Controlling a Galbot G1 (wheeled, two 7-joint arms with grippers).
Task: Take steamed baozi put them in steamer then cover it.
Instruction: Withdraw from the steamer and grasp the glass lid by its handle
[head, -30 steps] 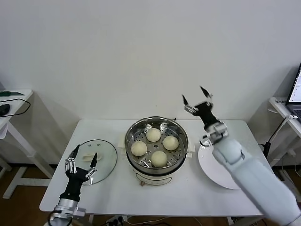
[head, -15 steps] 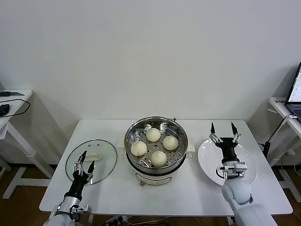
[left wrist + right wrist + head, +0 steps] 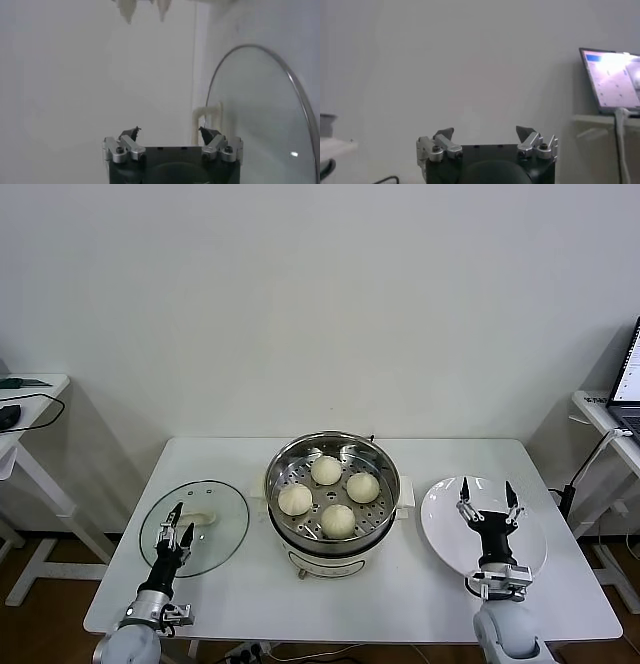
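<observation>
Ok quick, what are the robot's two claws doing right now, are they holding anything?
Left gripper: jaws open, holding nothing, above the glass lid.
Right gripper: jaws open, holding nothing, above the white plate.

Four buns (image 3: 328, 492) sit in one steel steamer (image 3: 333, 446). One glass lid (image 3: 221, 514) and one white plate (image 3: 444, 529) lie on the one white surface (image 3: 400, 584). Two claws show, left claw (image 3: 180, 522) and right claw (image 3: 488, 495). One laptop (image 3: 629, 376) stands off to the right side.
</observation>
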